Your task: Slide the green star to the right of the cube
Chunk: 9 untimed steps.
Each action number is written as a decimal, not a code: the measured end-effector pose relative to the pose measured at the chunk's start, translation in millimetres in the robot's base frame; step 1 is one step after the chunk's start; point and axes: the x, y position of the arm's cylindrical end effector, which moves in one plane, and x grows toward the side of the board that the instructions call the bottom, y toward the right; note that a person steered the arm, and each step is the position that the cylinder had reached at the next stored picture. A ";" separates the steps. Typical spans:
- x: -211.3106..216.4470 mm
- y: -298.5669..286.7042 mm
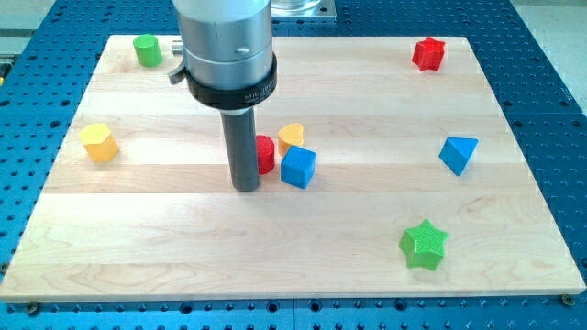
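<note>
While parked at the tip (246,188) beside the red block (264,154), just left of the blue cube (298,167), had yet to reach the green star (424,245), well apart toward the lower right; no end effector jaws to judge, only a rod.

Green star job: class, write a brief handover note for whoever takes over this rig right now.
My tip rests on the board just left of the red block, near the blue cube and orange block.
The green star sits far off at the view's lower right, untouched.
Done: nothing visible yet.
Left: bring the tip round to the star and slide it beside the cube's right.
</note>
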 end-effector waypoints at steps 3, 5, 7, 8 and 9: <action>121.0 91.4; 120.9 215.8; 35.2 190.6; 59.6 191.8; 103.0 201.2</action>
